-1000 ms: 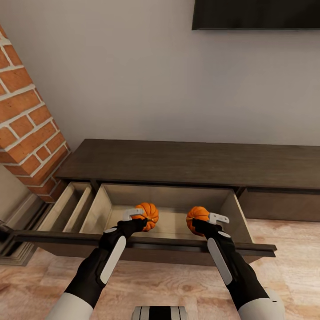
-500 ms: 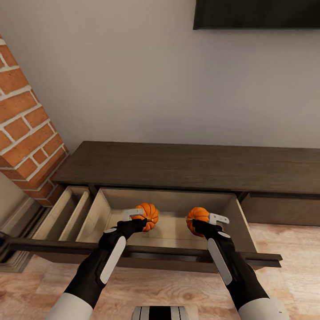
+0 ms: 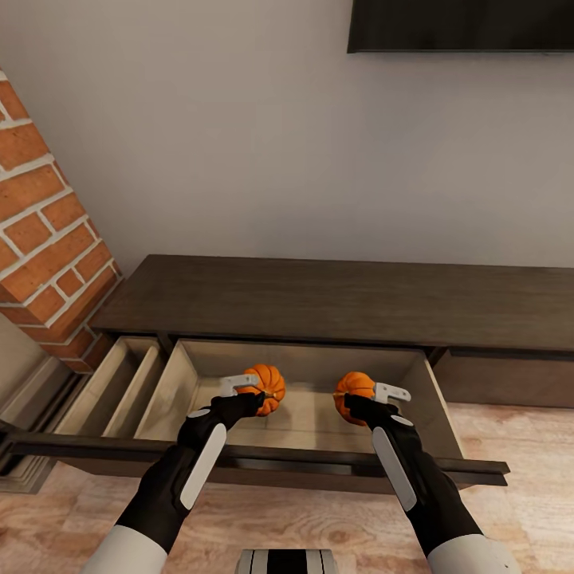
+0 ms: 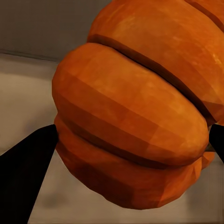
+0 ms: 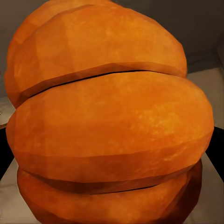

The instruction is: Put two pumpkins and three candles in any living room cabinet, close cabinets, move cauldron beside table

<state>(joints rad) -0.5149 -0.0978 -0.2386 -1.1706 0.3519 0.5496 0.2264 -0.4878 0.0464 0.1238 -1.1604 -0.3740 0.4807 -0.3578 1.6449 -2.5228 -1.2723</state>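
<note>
Two orange ribbed pumpkins hang over the open drawer of the long dark-brown cabinet (image 3: 335,303). My left gripper (image 3: 253,394) is shut on the left pumpkin (image 3: 266,387), whose ribs bulge close up in the left wrist view (image 4: 135,116) between dark fingers (image 4: 23,177). My right gripper (image 3: 365,398) is shut on the right pumpkin (image 3: 354,395), seen large in the right wrist view (image 5: 107,121). Both pumpkins are held above the drawer's pale beige floor (image 3: 307,414), inside its walls. The candles, cauldron and table are out of view.
A second, narrower drawer (image 3: 119,383) stands open to the left. The big drawer's dark front (image 3: 263,462) juts toward me over the wooden floor (image 3: 518,494). A brick pillar (image 3: 48,239) rises at the left. A dark screen (image 3: 461,25) hangs on the wall above.
The view has shifted slightly closer to the cabinet, so the drawer looks larger. Both grippers still hold their pumpkins in the same pose over the drawer.
</note>
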